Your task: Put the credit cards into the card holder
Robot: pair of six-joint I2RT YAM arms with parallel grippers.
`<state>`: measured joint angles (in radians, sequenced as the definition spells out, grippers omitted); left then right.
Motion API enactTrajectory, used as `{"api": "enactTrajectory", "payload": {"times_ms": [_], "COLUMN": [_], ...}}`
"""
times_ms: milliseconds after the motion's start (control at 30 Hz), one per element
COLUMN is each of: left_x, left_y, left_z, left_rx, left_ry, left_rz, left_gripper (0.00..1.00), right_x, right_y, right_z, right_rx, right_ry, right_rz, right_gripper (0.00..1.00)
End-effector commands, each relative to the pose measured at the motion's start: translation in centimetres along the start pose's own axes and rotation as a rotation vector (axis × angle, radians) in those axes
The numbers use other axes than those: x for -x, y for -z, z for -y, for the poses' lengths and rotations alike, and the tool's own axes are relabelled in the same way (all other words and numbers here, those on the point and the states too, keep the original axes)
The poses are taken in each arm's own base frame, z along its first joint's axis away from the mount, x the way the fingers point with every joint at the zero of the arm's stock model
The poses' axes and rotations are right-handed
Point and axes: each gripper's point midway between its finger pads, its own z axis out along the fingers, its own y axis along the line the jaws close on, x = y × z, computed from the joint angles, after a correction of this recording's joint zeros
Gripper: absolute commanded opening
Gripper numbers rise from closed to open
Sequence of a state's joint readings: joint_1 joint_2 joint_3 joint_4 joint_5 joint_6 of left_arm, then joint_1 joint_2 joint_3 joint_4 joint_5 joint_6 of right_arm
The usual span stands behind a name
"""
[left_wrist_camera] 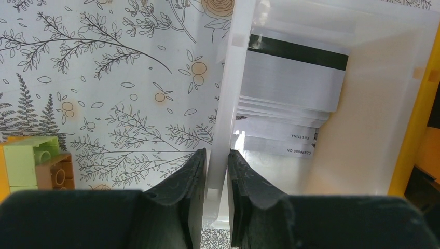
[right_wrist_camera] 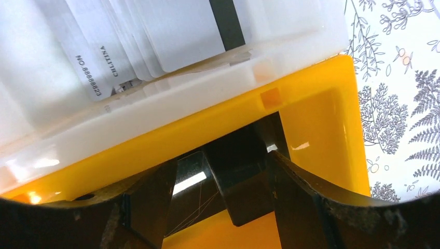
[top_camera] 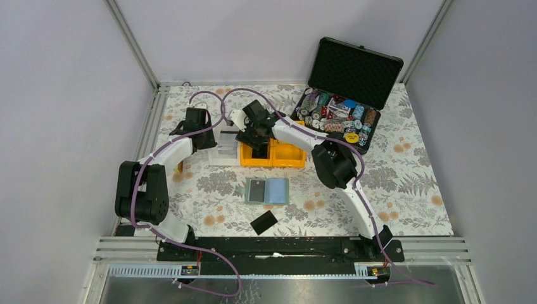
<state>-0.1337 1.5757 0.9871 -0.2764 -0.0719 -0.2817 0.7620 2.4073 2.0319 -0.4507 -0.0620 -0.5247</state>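
**A:** Which way does the next card lie from the right pincer [right_wrist_camera: 223, 166]?

**B:** Straight between its fingers. A thin black rectangular card [right_wrist_camera: 243, 194] sits in the yellow plastic bin [right_wrist_camera: 321, 119] with its long axis running away from the wrist. The wide-spread jaws span its short width and are not clamped on it.

**A:** And the left pincer [left_wrist_camera: 217, 155]?

**B:** It is narrowed onto the wall of the white translucent bin [left_wrist_camera: 228, 62], which holds silvery-grey striped cards [left_wrist_camera: 290, 83].

**A:** The destination?

**B:** The sage-green card holder [top_camera: 277, 190] lies open on the floral counter [top_camera: 405, 183], just basewards of the yellow bin, with a black card [top_camera: 256, 190] in its left pocket. The right arm looks better placed.
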Motion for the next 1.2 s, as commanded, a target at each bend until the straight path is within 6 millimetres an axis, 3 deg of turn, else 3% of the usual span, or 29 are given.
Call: {"api": "enactTrajectory", "payload": {"times_ms": [0, 133, 333, 500, 733, 1033, 1167], "left_x": [1.3, 1.3, 1.5, 1.7, 2.1, 2.0, 2.0], "left_y": [-0.3, -0.3, -0.3, -0.2, -0.2, -0.3, -0.3], "left_z": [0.1, 0.1, 0.1, 0.2, 0.3, 0.3, 0.3], "left_rx": [0.001, 0.001, 0.002, 0.001, -0.003, 0.001, -0.001], "left_ry": [0.0, 0.0, 0.003, 0.005, 0.01, 0.01, 0.012], "left_rz": [0.026, 0.027, 0.029, 0.033, 0.039, 0.036, 0.035], "left_gripper": [0.0, 0.0, 0.0, 0.0, 0.0, 0.0, 0.0], "right_x": [-0.8, -1.9, -3.0, -3.3, -3.4, -3.1, -3.0], "right_y": [-0.2, -0.7, -0.8, -0.1, 1.4, 1.6, 1.6], "right_z": [1.5, 1.9, 1.0, 0.4, -0.8, -2.6, -1.8], "right_rx": [-0.014, -0.014, 0.008, -0.01, -0.052, -0.071, -0.133], "right_ry": [0.011, -0.007, -0.04, -0.067, -0.046, -0.012, 0.007], "right_rz": [-0.034, -0.056, -0.074, -0.039, -0.009, -0.013, -0.003], "right_gripper": [0.7, 0.68, 0.48, 0.42, 0.37, 0.32, 0.41]}}
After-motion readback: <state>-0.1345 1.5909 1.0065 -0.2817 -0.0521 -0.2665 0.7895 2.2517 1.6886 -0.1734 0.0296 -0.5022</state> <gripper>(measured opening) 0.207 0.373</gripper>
